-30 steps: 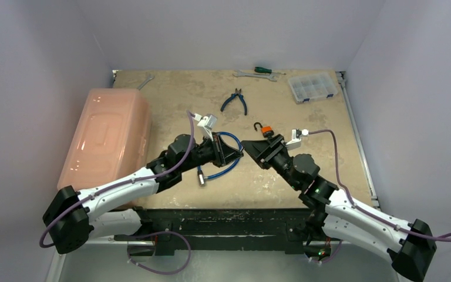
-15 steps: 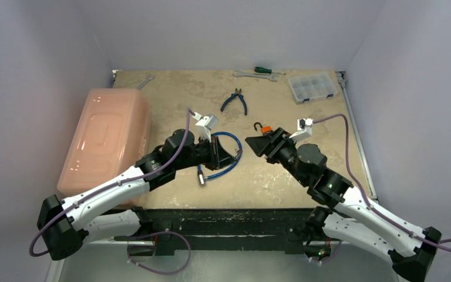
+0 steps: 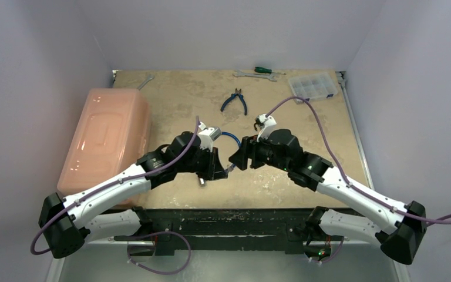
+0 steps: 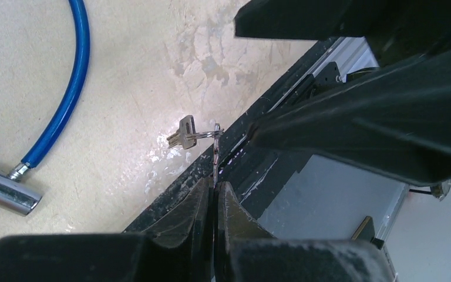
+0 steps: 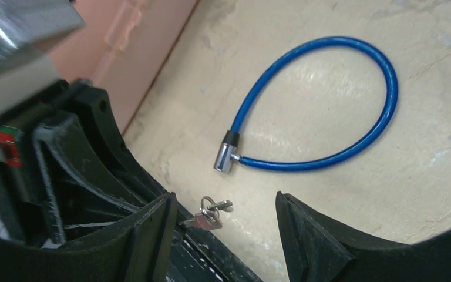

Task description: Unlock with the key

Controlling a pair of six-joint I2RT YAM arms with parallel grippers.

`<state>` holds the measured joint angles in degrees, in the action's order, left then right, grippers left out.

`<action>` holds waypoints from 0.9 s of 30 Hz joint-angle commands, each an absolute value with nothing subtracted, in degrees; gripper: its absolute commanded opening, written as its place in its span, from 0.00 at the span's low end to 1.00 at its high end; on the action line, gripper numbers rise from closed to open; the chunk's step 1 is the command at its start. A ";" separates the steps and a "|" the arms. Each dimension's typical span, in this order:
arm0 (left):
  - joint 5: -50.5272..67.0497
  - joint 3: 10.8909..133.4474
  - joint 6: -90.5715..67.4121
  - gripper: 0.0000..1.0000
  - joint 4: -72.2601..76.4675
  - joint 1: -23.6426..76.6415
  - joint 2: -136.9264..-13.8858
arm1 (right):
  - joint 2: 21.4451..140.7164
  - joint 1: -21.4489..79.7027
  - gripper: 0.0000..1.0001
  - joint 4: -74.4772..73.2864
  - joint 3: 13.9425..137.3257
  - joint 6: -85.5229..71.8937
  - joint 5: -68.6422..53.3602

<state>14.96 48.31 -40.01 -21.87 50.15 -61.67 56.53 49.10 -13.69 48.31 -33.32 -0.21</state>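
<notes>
While the left gripper [image 4: 213, 192] pinches a key [image 4: 215, 166] tightly, spare key [image 4: 182, 136] dangling from its ring, right gripper [image 5: 224, 204] wide open nearby, holding nothing, blue cable lock [image 5: 392, 88] on table [image 5: 434, 35].

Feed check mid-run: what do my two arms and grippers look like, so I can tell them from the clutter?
The left arm and right arm have white shells on the long links, with black joints and bases. A purple cable runs along each to a small white camera mount at the wrist. The left gripper and right gripper are matte black with wedge-shaped fingers.
</notes>
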 commanded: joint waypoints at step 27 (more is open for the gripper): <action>18.94 50.10 -36.53 0.00 -22.54 49.83 -63.94 | 65.66 49.31 0.60 -17.31 48.65 -29.48 -3.05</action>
<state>17.78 48.31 -37.82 -22.41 50.09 -64.55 65.63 49.25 -16.82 48.31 -28.40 -7.11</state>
